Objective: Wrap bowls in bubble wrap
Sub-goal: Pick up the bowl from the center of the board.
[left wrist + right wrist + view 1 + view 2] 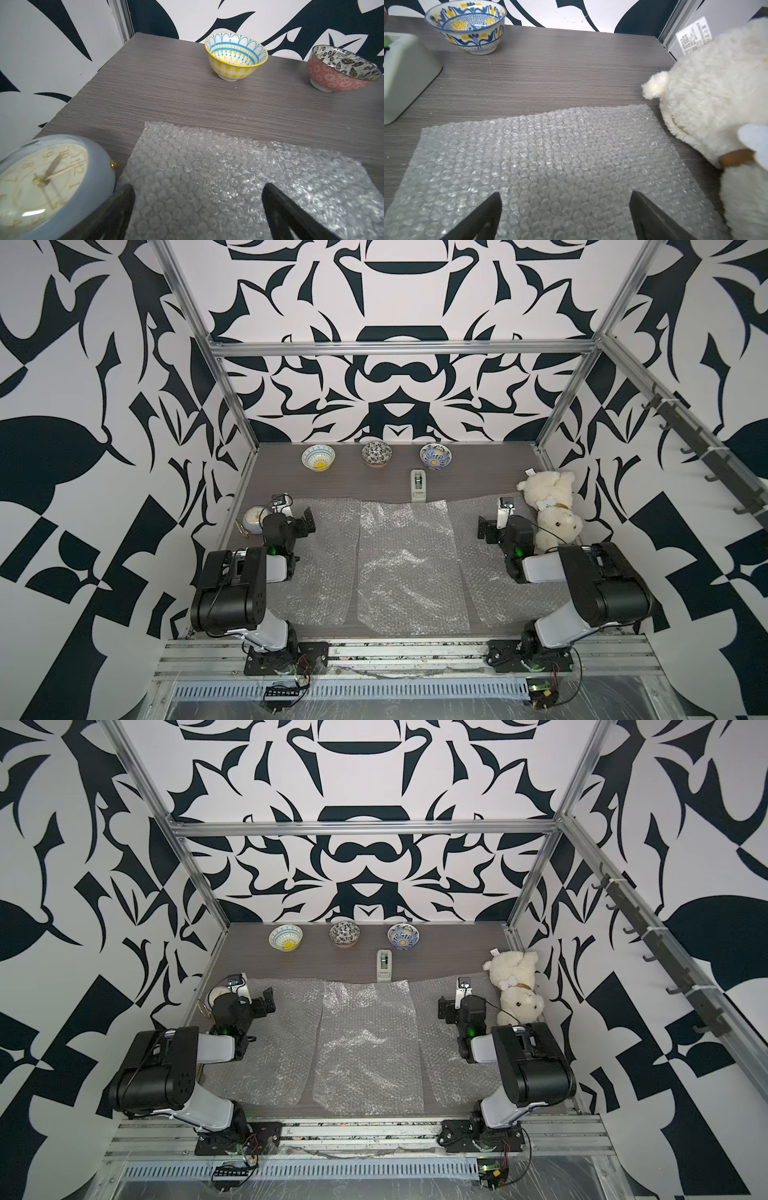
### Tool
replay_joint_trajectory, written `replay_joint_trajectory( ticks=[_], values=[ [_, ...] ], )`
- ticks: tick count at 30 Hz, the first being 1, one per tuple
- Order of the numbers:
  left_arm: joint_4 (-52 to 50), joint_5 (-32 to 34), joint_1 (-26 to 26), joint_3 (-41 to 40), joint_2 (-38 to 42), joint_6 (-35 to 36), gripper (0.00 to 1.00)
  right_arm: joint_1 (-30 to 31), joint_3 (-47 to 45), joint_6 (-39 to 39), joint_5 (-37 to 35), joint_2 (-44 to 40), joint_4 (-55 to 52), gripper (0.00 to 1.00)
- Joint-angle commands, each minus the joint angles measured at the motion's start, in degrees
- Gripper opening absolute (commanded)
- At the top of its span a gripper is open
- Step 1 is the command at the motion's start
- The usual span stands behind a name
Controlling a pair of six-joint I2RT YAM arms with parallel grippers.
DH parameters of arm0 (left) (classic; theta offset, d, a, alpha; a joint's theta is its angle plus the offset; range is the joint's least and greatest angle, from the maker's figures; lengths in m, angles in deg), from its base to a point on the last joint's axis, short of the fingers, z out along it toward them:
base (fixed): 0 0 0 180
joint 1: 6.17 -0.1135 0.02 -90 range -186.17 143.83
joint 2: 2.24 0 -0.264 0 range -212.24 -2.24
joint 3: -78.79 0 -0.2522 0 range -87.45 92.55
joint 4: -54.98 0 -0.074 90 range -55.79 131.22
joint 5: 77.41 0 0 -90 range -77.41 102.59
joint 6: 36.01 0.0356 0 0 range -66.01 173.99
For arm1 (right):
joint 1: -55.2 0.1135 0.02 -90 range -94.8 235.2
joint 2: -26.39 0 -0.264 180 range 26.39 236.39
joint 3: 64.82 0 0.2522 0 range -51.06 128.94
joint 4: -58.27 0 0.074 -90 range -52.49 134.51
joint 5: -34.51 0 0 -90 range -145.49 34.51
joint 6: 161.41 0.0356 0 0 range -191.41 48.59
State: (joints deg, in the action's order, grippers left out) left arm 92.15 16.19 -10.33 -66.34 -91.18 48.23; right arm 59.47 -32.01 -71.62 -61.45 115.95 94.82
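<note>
Three bowls stand upright in a row across the upper middle of both top views, near the back edge of the table (478, 472). The blue-and-yellow bowl (318, 457) is to the left, the black floral bowl (377, 453) in the centre and the blue-patterned bowl (434, 455) to the right. They are well apart and none is wrapped. Three sheets of bubble wrap lie flat side by side across the centre of the frame: left sheet (324, 568), middle sheet (409, 568), right sheet (490, 572). Whether their long edges overlap I cannot tell. The left gripper (198, 187) hangs over the far end of the left sheet, jaws spread wide with nothing between them. The right gripper (565, 194) hangs the same way over the right sheet. Judgement: the step in hand is fetching a first bowl. Each arm should take the bowl nearest it, pinching the rim with one finger inside and one outside. The glaze looks slippery, so seat the grip deep. Set the bowl mid-sheet, and pin the light sheet with the other arm before folding. Hazards: the tape dispenser (418, 486) is just in front of the blue-patterned bowl, the clock (253, 520) is beside the left gripper at left-centre, and the plush bear (548, 510) crowds the right gripper at right-centre.
</note>
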Motion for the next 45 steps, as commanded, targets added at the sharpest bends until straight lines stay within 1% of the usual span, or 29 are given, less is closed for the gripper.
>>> replay_joint_trajectory(
  ticks=[1, 40, 43, 45],
  values=[
    [-0.75, -0.52, -0.27, 1.05, 0.32, 0.49, 1.0, 0.14, 1.45, -0.31, 0.42, -1.1, 0.73, 1.0],
    [-0.62, -0.52, -0.23, 0.97, 0.4, 0.66, 1.0, 0.21, 1.13, -0.11, -0.29, -1.29, 1.32, 1.0],
    [-0.25, -0.43, -0.15, 0.79, 0.46, 0.75, 1.0, 0.14, 0.94, 0.51, -2.06, -4.9, -1.32, 1.0],
    [-0.93, 0.55, -0.21, 0.69, 1.98, 0.32, 1.0, 0.14, 2.49, 0.9, -3.14, -9.9, -8.87, 1.0]
  ],
)
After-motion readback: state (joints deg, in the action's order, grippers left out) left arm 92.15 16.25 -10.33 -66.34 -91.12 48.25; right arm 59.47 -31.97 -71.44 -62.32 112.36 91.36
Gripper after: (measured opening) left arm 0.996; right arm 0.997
